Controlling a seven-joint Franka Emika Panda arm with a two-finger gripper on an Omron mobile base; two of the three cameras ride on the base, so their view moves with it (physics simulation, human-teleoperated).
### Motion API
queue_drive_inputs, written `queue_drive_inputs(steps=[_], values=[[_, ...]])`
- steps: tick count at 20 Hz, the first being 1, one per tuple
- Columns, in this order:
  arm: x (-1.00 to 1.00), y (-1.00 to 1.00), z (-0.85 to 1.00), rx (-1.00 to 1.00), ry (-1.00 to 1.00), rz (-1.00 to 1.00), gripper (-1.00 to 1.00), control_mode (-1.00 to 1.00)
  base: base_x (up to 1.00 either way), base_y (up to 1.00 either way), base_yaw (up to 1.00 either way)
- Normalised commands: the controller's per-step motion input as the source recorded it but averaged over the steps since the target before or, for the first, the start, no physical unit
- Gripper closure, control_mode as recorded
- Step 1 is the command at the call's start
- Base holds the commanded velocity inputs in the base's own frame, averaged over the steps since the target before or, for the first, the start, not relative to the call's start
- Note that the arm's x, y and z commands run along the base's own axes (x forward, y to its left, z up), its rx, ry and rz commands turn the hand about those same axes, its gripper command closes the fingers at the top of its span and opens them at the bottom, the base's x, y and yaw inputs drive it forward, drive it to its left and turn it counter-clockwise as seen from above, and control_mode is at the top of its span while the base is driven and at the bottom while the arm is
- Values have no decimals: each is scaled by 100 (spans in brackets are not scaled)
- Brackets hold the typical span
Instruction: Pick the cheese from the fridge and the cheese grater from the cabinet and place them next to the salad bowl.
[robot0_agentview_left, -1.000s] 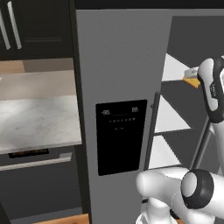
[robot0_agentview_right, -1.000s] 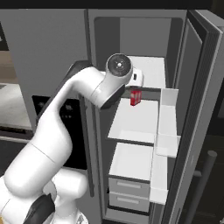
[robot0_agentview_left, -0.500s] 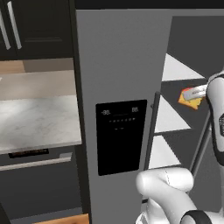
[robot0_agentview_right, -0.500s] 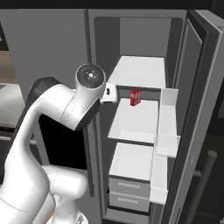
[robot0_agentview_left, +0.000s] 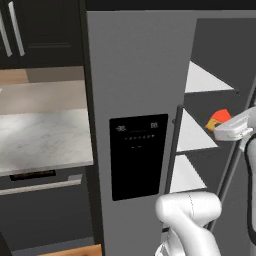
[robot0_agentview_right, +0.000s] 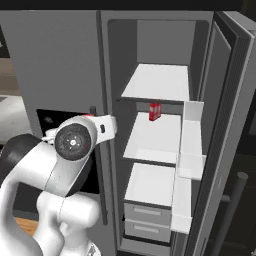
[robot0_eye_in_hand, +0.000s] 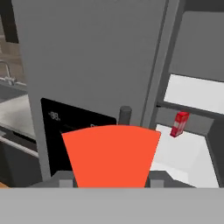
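My gripper (robot0_eye_in_hand: 111, 183) is shut on the cheese (robot0_eye_in_hand: 111, 155), an orange-red wedge that stands up large between the fingers in the hand view. In the left base view the cheese (robot0_agentview_left: 218, 118) hangs in front of the open fridge compartment, held at the tip of my gripper (robot0_agentview_left: 222, 125). The fridge (robot0_agentview_left: 135, 75) has a grey door with a black dispenser panel (robot0_agentview_left: 137, 155). From the right base view its right door (robot0_agentview_right: 227, 125) stands open and my hand (robot0_agentview_right: 102, 126) is outside, before the left door. The cheese grater and the salad bowl are out of view.
A tiny red-and-white box (robot0_agentview_right: 155, 111) stands on the middle fridge shelf (robot0_agentview_right: 152, 140); white shelves and drawers lie above and below. A marble counter (robot0_agentview_left: 40, 137) and black wall cabinets (robot0_agentview_left: 35, 30) lie left of the fridge. The open door's bins (robot0_agentview_right: 190, 150) jut out at right.
The arm has swung out of the fridge, leftward and lower, carrying the cheese with it. The red-and-white box has stayed on its shelf.
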Motion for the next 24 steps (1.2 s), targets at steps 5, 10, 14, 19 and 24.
queue_drive_inputs(steps=[5, 10, 14, 19, 24], values=[[-10, 72, -1, -9, 0, 8, 100, -100, 0, 0, 0], [-2, 51, 0, -7, 0, 3, 100, -100, 0, 0, 0], [-11, 16, -3, 0, 1, 3, 100, 100, -27, 50, 14], [0, 0, 0, 0, 0, 0, 100, 100, -18, 100, 24], [0, 0, 0, 0, 0, 0, 100, 100, -3, 100, 19]])
